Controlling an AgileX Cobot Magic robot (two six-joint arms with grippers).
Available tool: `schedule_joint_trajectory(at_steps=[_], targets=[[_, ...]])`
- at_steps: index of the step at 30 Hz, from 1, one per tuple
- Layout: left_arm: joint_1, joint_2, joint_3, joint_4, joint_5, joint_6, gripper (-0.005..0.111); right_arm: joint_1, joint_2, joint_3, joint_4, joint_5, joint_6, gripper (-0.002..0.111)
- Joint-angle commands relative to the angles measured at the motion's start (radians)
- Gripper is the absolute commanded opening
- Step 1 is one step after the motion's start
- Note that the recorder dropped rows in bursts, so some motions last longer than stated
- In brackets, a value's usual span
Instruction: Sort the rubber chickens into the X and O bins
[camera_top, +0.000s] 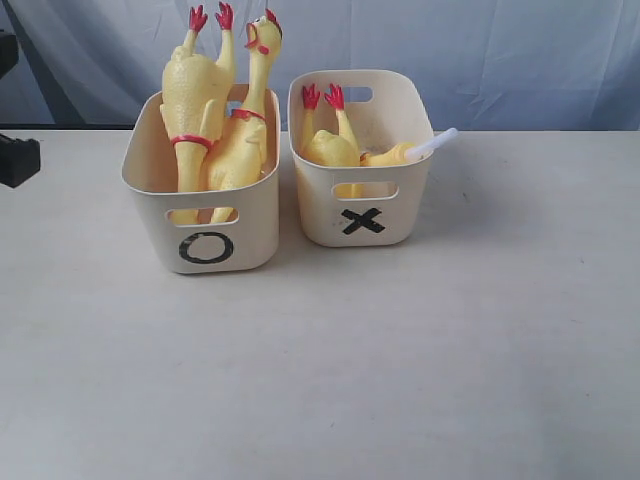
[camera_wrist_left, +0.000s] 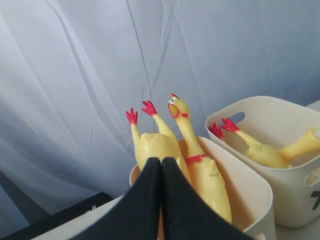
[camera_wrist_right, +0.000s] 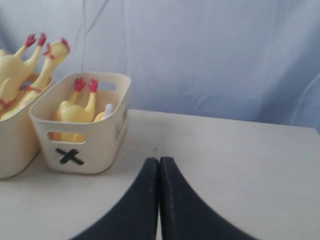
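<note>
1. Two cream plastic tubs with rounded corners and handle slots stand side by side on the pale worktop (camera_top: 400, 350), in front of a bluish cloth backdrop (camera_top: 500, 50). In the exterior view the O bin (camera_top: 200, 215) is on the left and the X bin (camera_top: 362, 200) on the right, with a narrow gap between them.
2. Two yellow rubber chickens fill the O bin, both standing on end and leaning against each other.
3. The feet-up chicken (camera_top: 195, 100) is plunged in head first. Its long axis is close to vertical, its red feet point up well above the rim, and a red band shows low on its body.
4. The head-up chicken (camera_top: 245, 140) stands beside it with its long neck stretched upward. Its red comb and open red beak are at the top, and a red band rings its neck.
5. A third chicken (camera_top: 330, 148) lies in the X bin with its red feet raised toward the back wall and its neck running toward the right-hand rim. A white piece (camera_top: 435, 145) pokes out over that rim, and what it belongs to is unclear.
6. The left end effector (camera_wrist_left: 161, 161) hangs near the O bin with its black fingers pressed together, gripping nothing.
7. The right end effector (camera_wrist_right: 159, 161) is over bare worktop, apart from the X bin, with its fingers likewise closed tight and empty.
</note>
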Motion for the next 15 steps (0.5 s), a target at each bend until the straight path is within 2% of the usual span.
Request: schedule_joint_trajectory(at_steps=[1, 6, 15], targets=[[-0.002, -0.096, 0.005, -0.006, -0.003, -0.002, 0.000, -0.132, -0.090, 0.004, 0.000, -0.006, 0.001, -0.001], [0.046, -0.278, 0.005, -0.006, 0.005, -0.002, 0.000, -0.227, -0.169, 0.004, 0.000, -0.006, 0.001, -0.001], [0.275, -0.553, 0.005, -0.006, -0.013, -0.002, 0.000, -0.342, -0.169, 0.004, -0.027, 0.004, 0.001, -0.001]])
